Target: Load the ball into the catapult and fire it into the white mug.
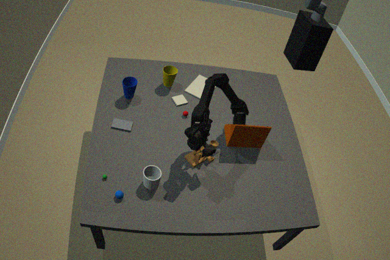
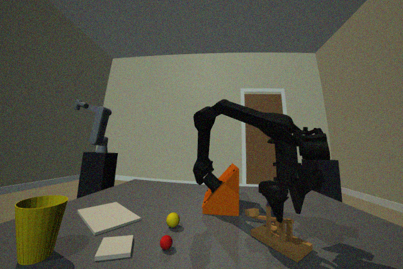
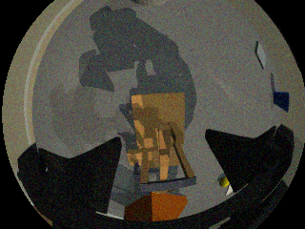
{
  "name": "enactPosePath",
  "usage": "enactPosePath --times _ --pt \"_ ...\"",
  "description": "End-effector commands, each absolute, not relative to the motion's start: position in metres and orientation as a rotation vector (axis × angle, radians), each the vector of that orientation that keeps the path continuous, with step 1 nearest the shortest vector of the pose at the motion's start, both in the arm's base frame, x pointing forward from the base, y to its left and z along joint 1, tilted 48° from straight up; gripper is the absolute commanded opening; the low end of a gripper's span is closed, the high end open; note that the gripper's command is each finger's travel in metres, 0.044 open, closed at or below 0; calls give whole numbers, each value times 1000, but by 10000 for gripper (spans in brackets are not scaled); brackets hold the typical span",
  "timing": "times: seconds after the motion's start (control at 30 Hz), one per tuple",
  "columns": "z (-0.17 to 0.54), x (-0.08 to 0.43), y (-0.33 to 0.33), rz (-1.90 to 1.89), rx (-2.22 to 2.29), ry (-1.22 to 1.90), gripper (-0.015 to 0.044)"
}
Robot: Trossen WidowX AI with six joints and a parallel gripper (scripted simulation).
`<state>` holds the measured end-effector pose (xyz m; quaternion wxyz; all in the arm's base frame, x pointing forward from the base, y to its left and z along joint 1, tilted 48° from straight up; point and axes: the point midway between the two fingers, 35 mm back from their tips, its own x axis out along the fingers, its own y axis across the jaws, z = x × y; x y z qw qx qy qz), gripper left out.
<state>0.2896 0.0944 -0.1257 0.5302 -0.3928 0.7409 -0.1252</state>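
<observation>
The wooden catapult stands on the table, base toward the white mug and spoon end toward the orange wedge. Its spoon cup shows no ball. The white mug stands upright at the front left. My gripper is open and empty, its fingers apart above and on either side of the catapult. A red ball, a yellow ball, a green ball and a blue ball lie on the table.
An orange wedge stands by the arm's base. A yellow cup and a blue cup stand at the back. Two pale tiles and a grey tile lie flat.
</observation>
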Motion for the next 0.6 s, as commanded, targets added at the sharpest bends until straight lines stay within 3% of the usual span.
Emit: enactPosePath --times 0.0,0.57 --pt "-132 287 86 -300 -950 1776 440" --pt "-151 283 66 -302 -951 1775 440"
